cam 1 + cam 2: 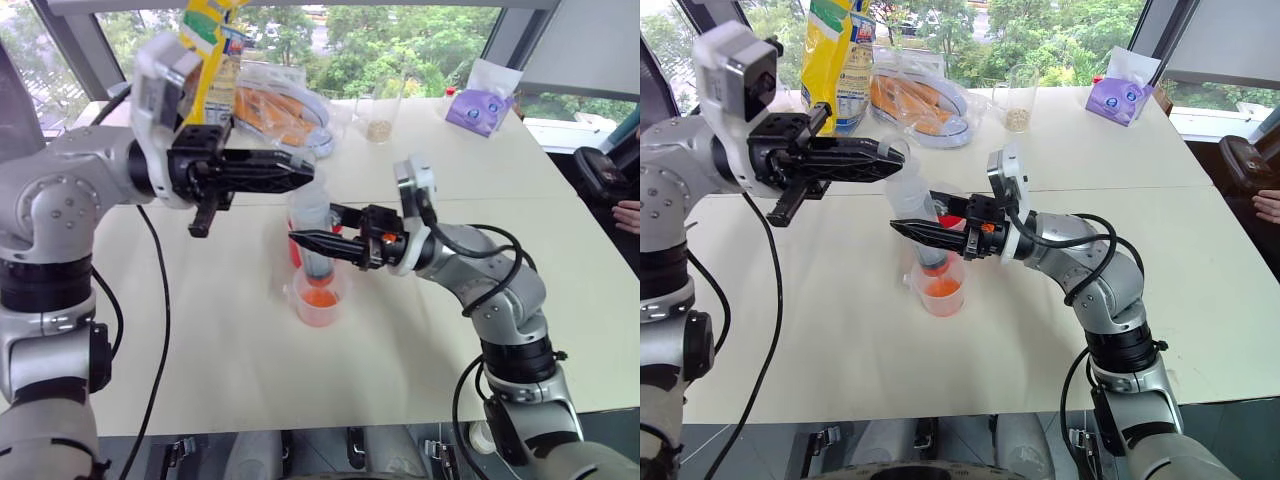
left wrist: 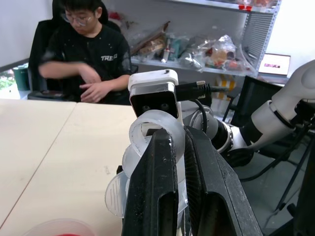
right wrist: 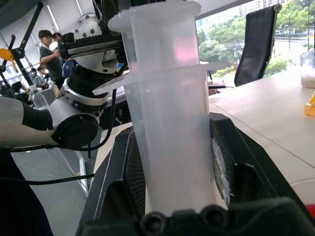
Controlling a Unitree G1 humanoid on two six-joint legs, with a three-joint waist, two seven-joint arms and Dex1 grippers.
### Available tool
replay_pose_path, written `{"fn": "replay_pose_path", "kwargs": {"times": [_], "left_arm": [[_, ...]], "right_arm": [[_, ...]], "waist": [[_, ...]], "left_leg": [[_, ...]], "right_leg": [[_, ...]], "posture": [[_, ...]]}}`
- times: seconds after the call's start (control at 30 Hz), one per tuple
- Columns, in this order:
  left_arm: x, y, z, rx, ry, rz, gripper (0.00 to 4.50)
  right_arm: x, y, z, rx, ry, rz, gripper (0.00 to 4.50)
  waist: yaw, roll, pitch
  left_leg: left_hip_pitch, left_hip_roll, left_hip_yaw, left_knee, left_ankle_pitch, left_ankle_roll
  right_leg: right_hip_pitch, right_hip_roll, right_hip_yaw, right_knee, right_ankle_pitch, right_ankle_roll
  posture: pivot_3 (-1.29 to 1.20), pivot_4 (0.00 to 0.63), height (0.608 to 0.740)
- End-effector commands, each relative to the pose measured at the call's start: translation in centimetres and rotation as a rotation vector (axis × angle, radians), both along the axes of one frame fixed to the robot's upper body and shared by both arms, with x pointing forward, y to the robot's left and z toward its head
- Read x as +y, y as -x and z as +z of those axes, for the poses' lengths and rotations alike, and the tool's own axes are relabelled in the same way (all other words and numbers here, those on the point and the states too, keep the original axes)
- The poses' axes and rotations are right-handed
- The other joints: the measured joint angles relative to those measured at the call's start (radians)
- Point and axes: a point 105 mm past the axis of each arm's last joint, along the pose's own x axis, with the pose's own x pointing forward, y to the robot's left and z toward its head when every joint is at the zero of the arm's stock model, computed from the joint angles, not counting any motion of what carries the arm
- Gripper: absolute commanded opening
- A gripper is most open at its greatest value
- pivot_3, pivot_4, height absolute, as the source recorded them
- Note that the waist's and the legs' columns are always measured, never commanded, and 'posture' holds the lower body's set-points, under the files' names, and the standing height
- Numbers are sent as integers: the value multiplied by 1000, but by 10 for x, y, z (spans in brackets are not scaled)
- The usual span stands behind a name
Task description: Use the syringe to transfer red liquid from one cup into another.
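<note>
**Both grippers on the syringe, over the shorter cup**

Near the tabletop's middle, our right gripper (image 1: 318,243) is clamped on the syringe (image 1: 312,215) barrel, upright, tip in the shorter cup (image 1: 320,296). Our left gripper (image 1: 296,171) is closed on the plunger top. The barrel looks clear, milky. The cup holds shallow red liquid (image 1: 320,298); the taller cup (image 1: 296,250) stands just behind. We judge discharging is next: press the plunger straight down.
</note>
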Motion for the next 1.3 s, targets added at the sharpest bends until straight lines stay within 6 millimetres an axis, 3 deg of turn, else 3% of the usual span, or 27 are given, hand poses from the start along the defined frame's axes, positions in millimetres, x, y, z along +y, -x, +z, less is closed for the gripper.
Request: {"fn": "replay_pose_path", "kwargs": {"times": [0.03, 0.63, 1.0, 1.03, 1.1, 1.27, 1.3], "left_arm": [[-13, 7, -17, 9, -72, -51, 76], [-14, 10, -39, 66, -107, -61, 76], [-7, -1, -25, 53, -82, 14, 76], [-7, -2, -25, 56, -81, 20, 804], [-6, -4, -24, 60, -75, 36, 1554], [3, -14, -13, 46, -24, 107, 4153], [6, -15, -10, 47, -12, 116, 4460]], "right_arm": [[-2, 6, 34, -115, -75, 5, 1430], [-11, 8, 69, -122, -150, 2, 1430], [-7, 5, 49, -62, -108, 4, 1430], [-6, 6, 47, -56, -105, 8, 1430], [-5, 7, 45, -46, -102, 12, 1430], [-3, 5, 42, -5, -113, 9, 1430], [-3, 5, 41, -3, -111, 10, 1430]], "waist": [[0, 0, 0], [0, 0, 0], [0, 0, 0], [0, 0, 0], [0, 0, 0], [0, 0, 0], [0, 0, 0]], "left_leg": [[0, 0, 0, 0, 0, 0], [0, 0, 0, 0, 0, 0], [0, 0, 0, 0, 0, 0], [0, 0, 0, 0, 0, 0], [0, 0, 0, 0, 0, 0], [0, 0, 0, 0, 0, 0], [0, 0, 0, 0, 0, 0]], "right_leg": [[0, 0, 0, 0, 0, 0], [0, 0, 0, 0, 0, 0], [0, 0, 0, 0, 0, 0], [0, 0, 0, 0, 0, 0], [0, 0, 0, 0, 0, 0], [0, 0, 0, 0, 0, 0], [0, 0, 0, 0, 0, 0]], "posture": [[0, 150, 740], [0, 150, 740], [0, 150, 740], [0, 150, 740], [0, 150, 740], [0, 150, 740], [0, 150, 740]]}}
